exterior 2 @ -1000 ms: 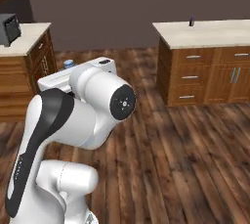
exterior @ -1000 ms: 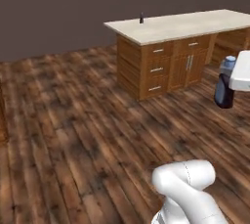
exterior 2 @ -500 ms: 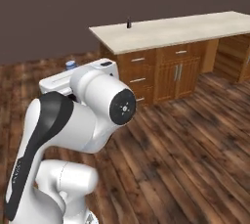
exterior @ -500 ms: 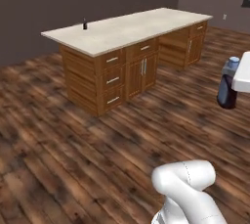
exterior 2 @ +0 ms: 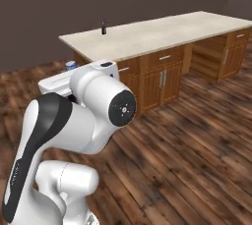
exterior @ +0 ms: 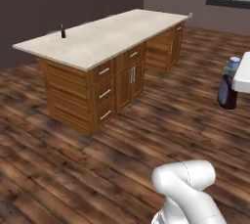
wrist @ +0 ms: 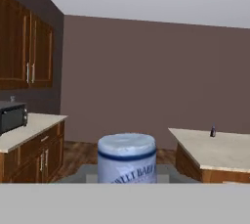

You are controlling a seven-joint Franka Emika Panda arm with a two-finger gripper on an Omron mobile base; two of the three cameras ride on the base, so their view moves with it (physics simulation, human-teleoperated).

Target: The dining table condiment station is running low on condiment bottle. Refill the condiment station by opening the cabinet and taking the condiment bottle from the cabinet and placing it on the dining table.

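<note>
The condiment bottle [exterior: 228, 85] was held upright in the gripper [exterior: 233, 87], jaws closed just below its cap, carried above the wooden floor [exterior: 73, 169] and well apart from the dining bench [exterior: 107, 37]. In the hand view its pale cap [wrist: 127, 145] sat centre-low. A slim dark bottle [exterior 2: 104, 28] stood near the bench's far corner

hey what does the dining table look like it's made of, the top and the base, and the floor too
Dining table: the top looks like beige speckled stone with a matte finish, judging by its fine mottling. The base looks like reddish-brown wood, with visible grain and small silver drawer pulls. Floor: dark wood planks, going by the streaked grain and board seams, though it could be laminate.
</note>
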